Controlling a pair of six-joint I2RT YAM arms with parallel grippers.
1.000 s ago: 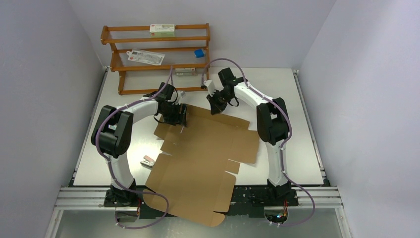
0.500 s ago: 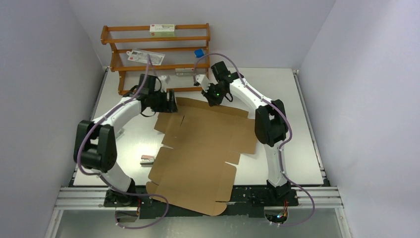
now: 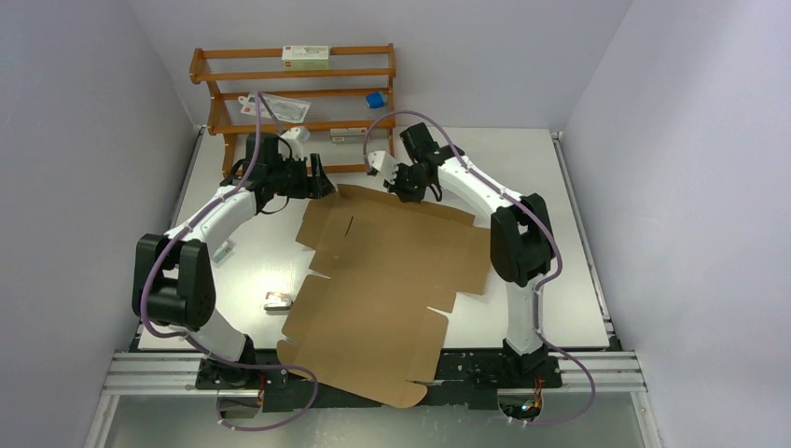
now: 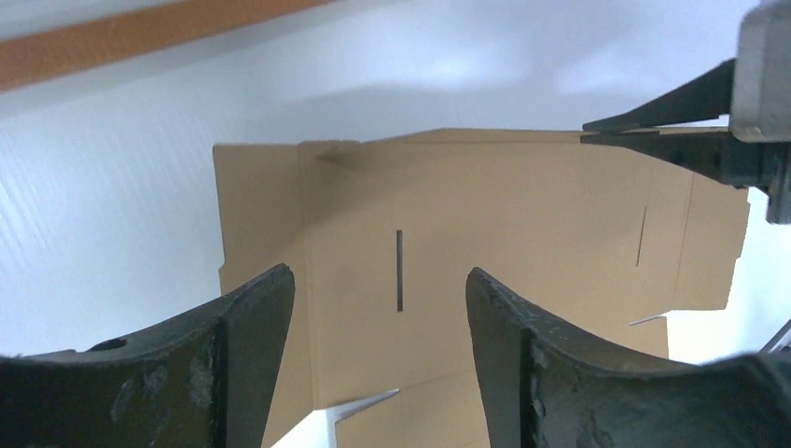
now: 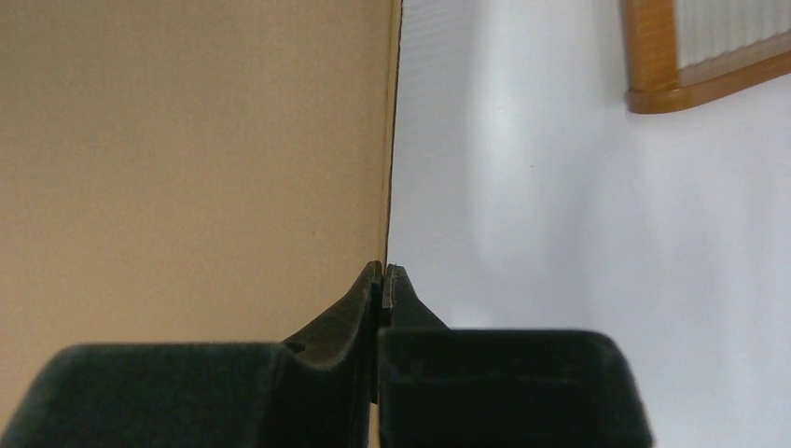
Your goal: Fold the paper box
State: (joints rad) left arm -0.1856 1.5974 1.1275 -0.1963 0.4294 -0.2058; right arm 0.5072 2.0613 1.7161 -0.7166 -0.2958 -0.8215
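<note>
Right claw [image 5: 382, 277] pinches the thin edge of the flat brown paper box [image 3: 382, 271]; left claw [image 4: 378, 280] hangs spread.

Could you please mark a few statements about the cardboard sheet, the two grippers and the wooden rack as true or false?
1. The brown corrugated cardboard sheet lies unfolded on the white table. True.
2. The left gripper is clamped on the sheet. False: its fingers are spread with nothing between them, beside the sheet's far left corner.
3. The right gripper is shut on the sheet's far edge. True.
4. The orange-brown wooden rack stands at the table's near edge. False: it stands at the far left, against the back wall.
5. A small white printed carton sits on the rack's top shelf. True.
</note>
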